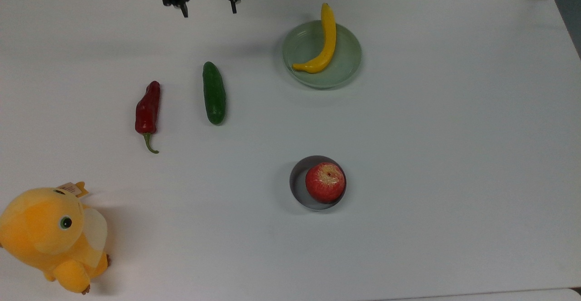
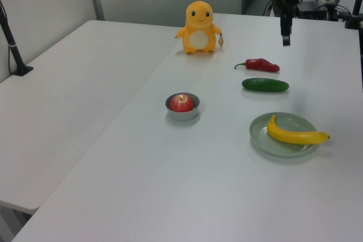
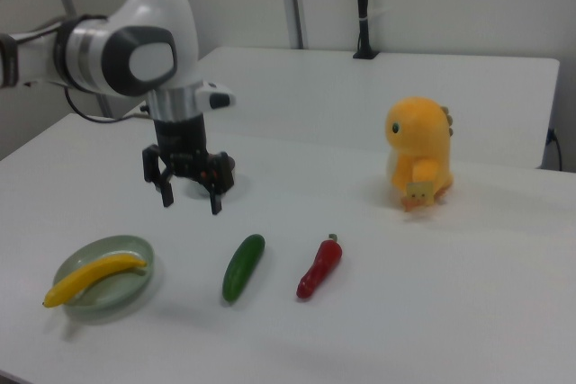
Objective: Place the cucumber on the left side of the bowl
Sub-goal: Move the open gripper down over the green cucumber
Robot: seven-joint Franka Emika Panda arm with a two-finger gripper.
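The dark green cucumber (image 1: 214, 93) lies lengthwise on the white table, between a red chili and a pale green dish. The small grey bowl (image 1: 297, 178) stands nearer the top view's bottom and holds a red apple (image 1: 325, 182). My gripper (image 1: 209, 10) hangs open with nothing in it near the top view's upper edge, beyond the cucumber's far end and apart from it. In the right view the gripper (image 3: 191, 201) hovers above the table behind the cucumber (image 3: 242, 267). In the left view the gripper (image 2: 286, 38) is above and behind the cucumber (image 2: 265, 85), with the bowl (image 2: 182, 114) to its left.
A red chili (image 1: 147, 110) lies beside the cucumber on the top view's left. A pale green dish (image 1: 349, 60) with a yellow banana (image 1: 327, 42) sits to its right. An orange plush toy (image 1: 50, 237) stands at the top view's bottom left corner.
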